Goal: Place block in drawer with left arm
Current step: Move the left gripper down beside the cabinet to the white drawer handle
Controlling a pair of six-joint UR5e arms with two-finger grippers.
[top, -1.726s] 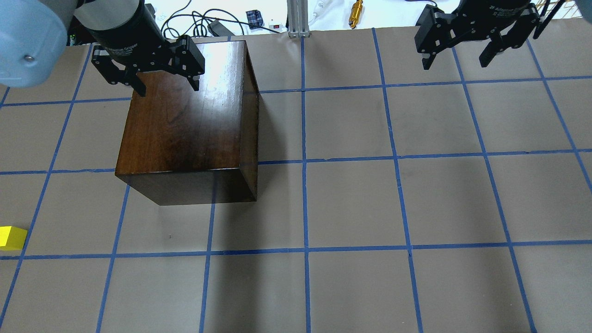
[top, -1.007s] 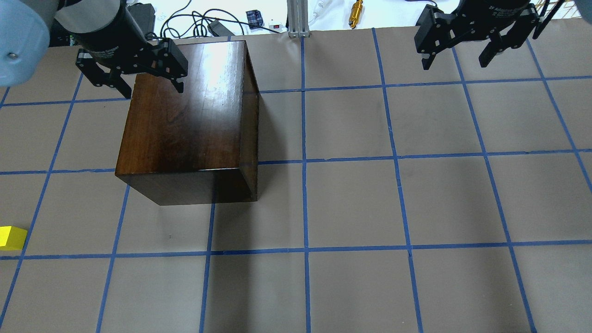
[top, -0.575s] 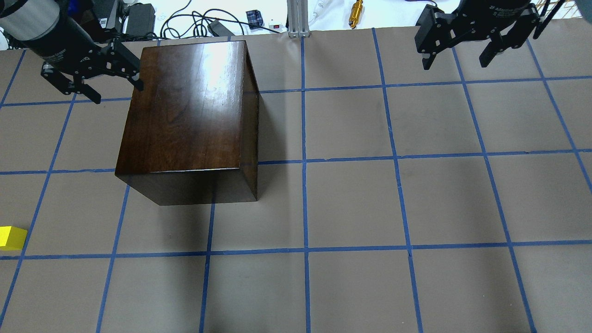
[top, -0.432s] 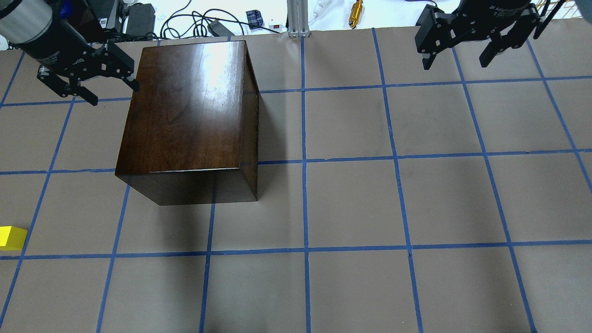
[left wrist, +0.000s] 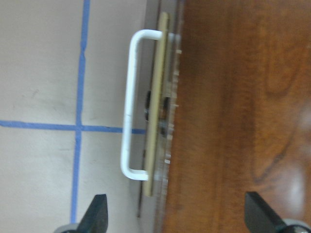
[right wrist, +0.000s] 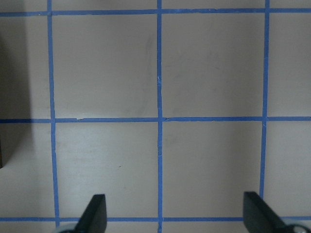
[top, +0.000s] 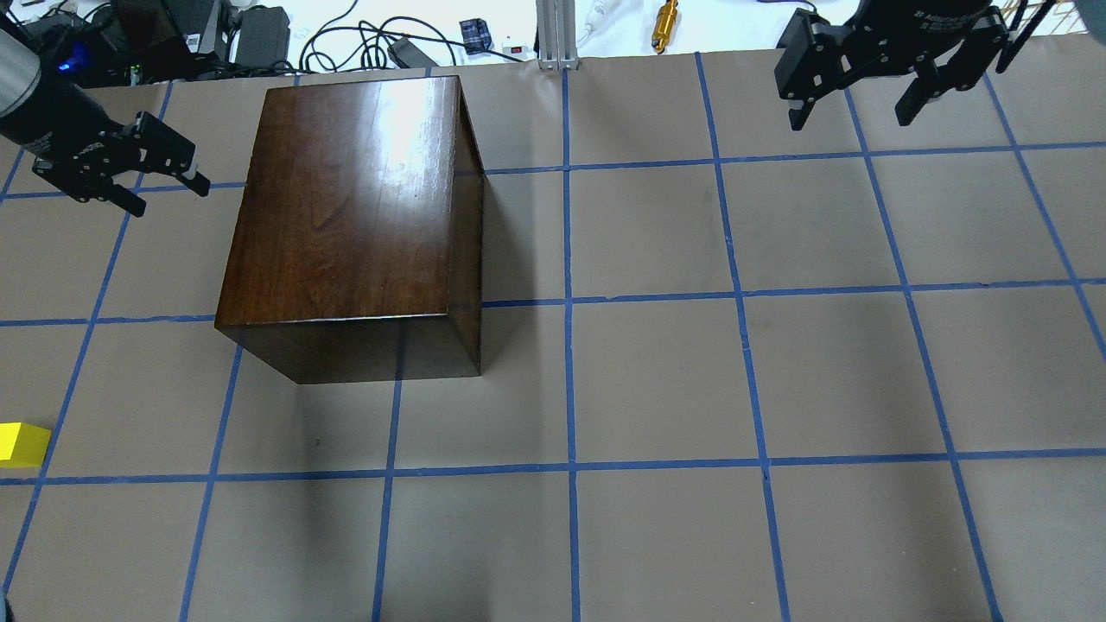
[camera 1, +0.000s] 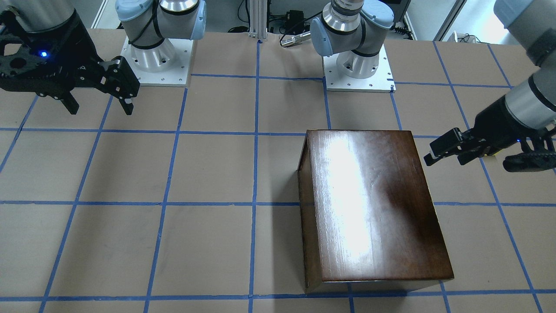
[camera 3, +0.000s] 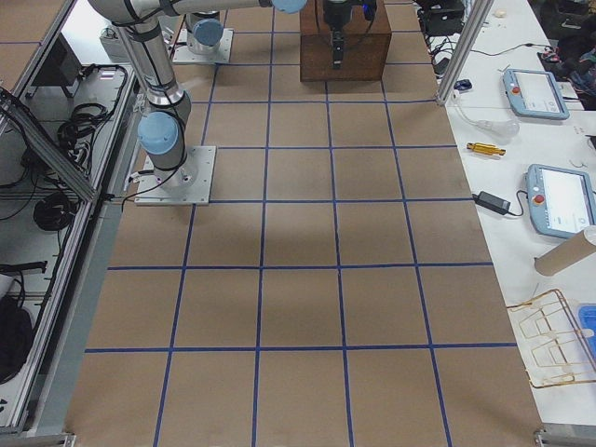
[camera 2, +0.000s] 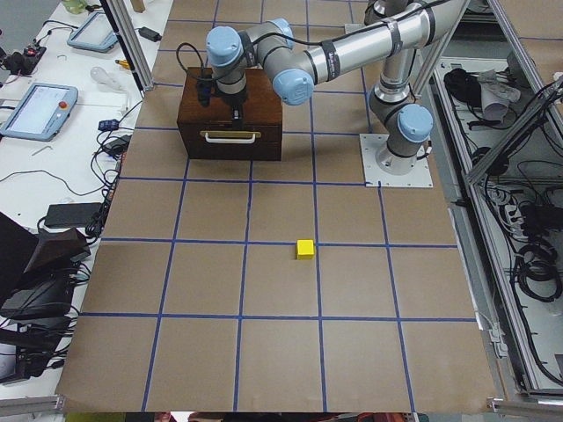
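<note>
The yellow block (top: 22,445) lies on the table at the overhead view's left edge, well in front of the cabinet; it also shows in the exterior left view (camera 2: 305,249). The dark-brown cabinet (top: 346,216) stands with its drawer (camera 2: 230,139) shut. The drawer's pale handle (left wrist: 129,111) faces the robot's left. My left gripper (top: 168,197) is open and empty. It hangs just left of the cabinet's far corner, over the handle side (camera 1: 471,163). My right gripper (top: 849,119) is open and empty at the far right.
Cables, power bricks and an aluminium post (top: 553,34) lie beyond the table's far edge. The two arm bases (camera 1: 152,56) (camera 1: 358,65) stand on white plates. Blue tape lines grid the brown table (top: 657,380).
My left gripper has moved left off the cabinet's top to beside its drawer front, staying open. The right arm, block and cabinet have not moved.
</note>
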